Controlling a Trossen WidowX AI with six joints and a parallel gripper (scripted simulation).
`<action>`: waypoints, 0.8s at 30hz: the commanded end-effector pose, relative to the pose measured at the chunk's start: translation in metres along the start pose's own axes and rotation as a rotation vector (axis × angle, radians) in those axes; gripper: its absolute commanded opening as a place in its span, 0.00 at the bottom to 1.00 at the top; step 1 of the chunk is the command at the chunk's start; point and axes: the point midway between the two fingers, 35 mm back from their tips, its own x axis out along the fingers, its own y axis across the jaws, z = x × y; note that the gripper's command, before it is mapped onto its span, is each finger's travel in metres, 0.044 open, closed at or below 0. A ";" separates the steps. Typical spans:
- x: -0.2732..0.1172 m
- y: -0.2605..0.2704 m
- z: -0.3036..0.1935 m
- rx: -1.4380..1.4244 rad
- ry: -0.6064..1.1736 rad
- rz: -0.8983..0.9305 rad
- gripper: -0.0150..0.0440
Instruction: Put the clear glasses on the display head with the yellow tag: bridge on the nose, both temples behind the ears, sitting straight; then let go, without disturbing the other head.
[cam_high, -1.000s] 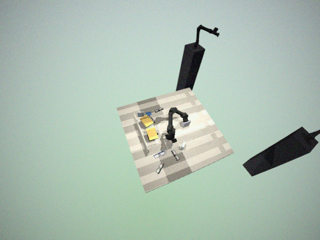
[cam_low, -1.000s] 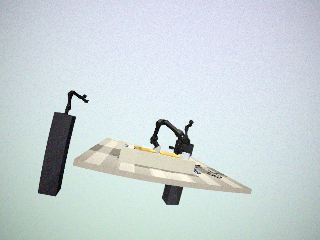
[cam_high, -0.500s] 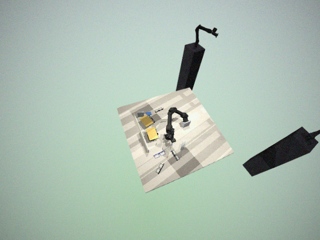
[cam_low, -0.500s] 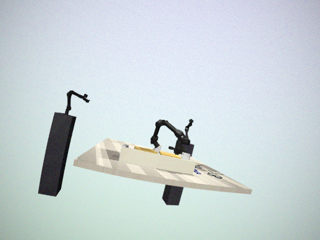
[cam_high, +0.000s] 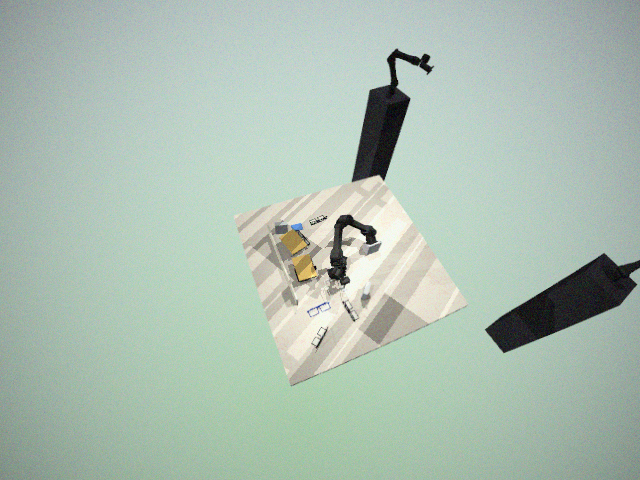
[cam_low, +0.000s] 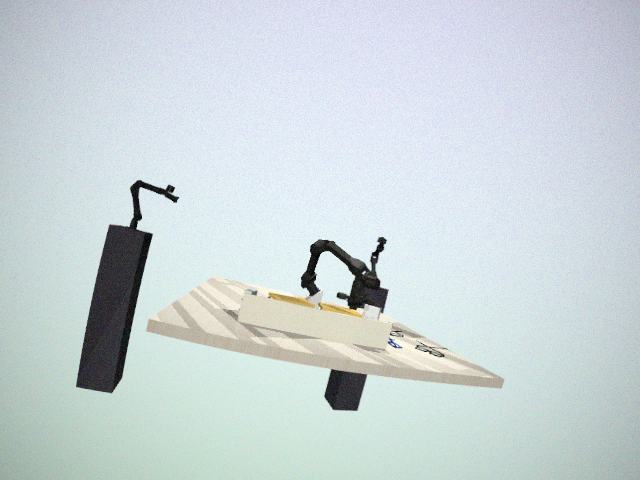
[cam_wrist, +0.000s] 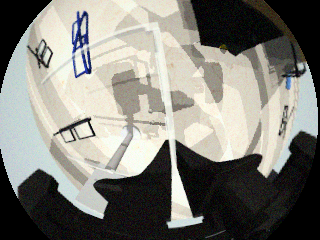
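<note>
The clear glasses (cam_wrist: 168, 100) are in my gripper (cam_wrist: 169, 142) (cam_high: 339, 279), which is shut on them. Their pale bars run up and left from the fingers in the wrist view; I cannot tell which part is gripped. In the top view they show only faintly below the gripper. The head with the yellow tag (cam_wrist: 223, 48) has an orange top (cam_high: 303, 266) and a dark front (cam_wrist: 235, 25); it stands apart from the gripper, to its left in the top view. The other head (cam_high: 292, 241) stands behind it, near a blue piece (cam_high: 296, 226) (cam_wrist: 288, 82), with dark glasses by its front.
A cream wall (cam_high: 281, 262) (cam_low: 310, 321) stands behind the heads. Blue glasses (cam_wrist: 75, 55) and several black-framed ones lie on the table (cam_high: 434, 291). A pale cylinder (cam_high: 366, 290) (cam_wrist: 119, 154) stands near the arm's base. Two dark pillars with other arms stand beyond the table.
</note>
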 end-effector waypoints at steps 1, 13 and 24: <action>-0.002 0.000 0.006 0.003 -0.009 0.001 0.25; -0.002 -0.002 0.012 0.004 -0.009 0.001 0.25; -0.002 -0.003 0.016 0.004 -0.010 0.001 0.25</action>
